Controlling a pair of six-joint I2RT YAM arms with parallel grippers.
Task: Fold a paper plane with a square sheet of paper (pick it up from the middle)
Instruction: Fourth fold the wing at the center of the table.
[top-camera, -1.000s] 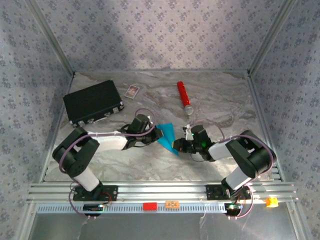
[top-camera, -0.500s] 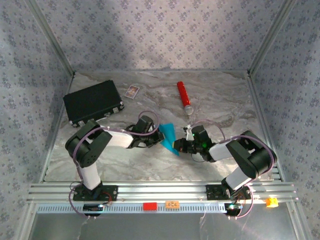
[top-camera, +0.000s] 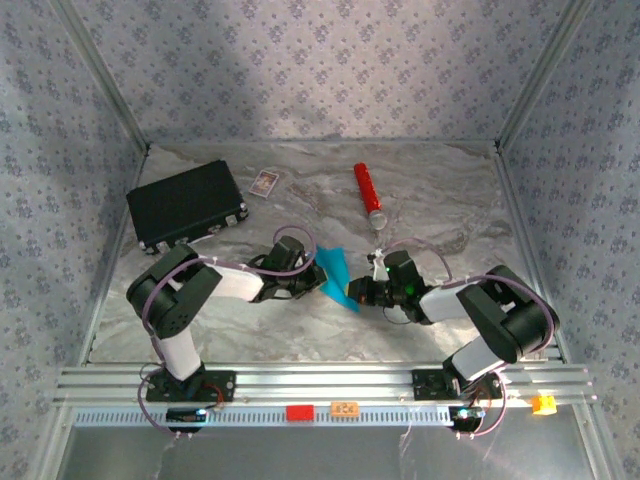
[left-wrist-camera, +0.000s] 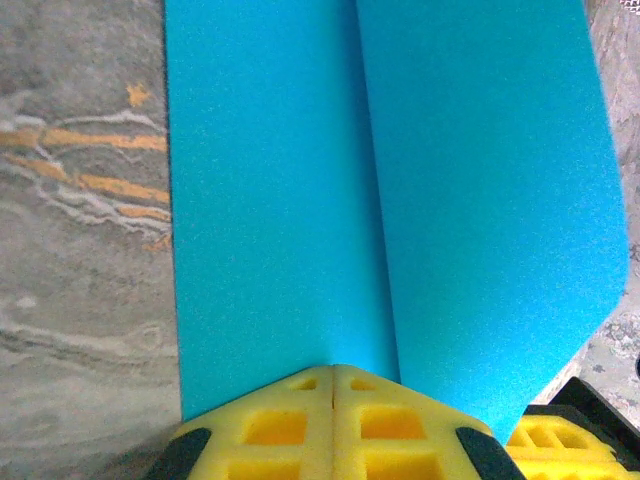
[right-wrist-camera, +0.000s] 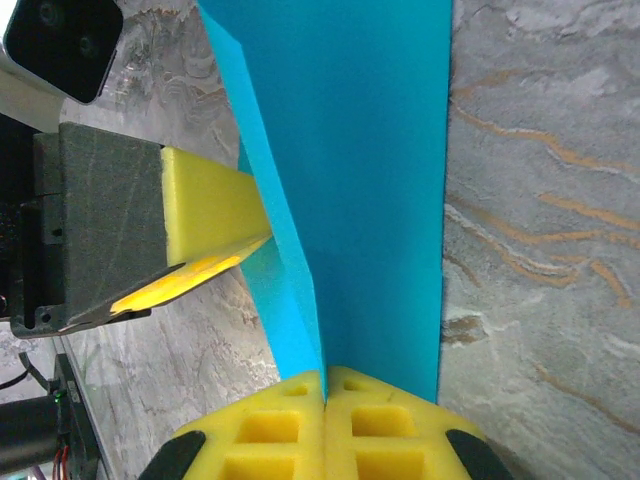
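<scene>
Marbled grey worktop stretches away from the rail at our near edge, with patterned walls closing it in on three sides. Closest to us, near the middle of the worktop, both tools meet on the folded cyan paper. Our left tool is clenched. Its yellow pads press flat together on the paper a little left of the centre crease, and a blue panel spreads to either side. Our right tool is also clamped tight on the paper, pinching it where a fold rises from its pads. In that wrist view the left tool's pad sits against the sheet's other face. The paper spans the gap between the two tools, narrowing toward the right one; we cannot tell whether it touches the worktop. Farther back lie a black rectangular case on the left, a small white card and a red cylinder.
</scene>
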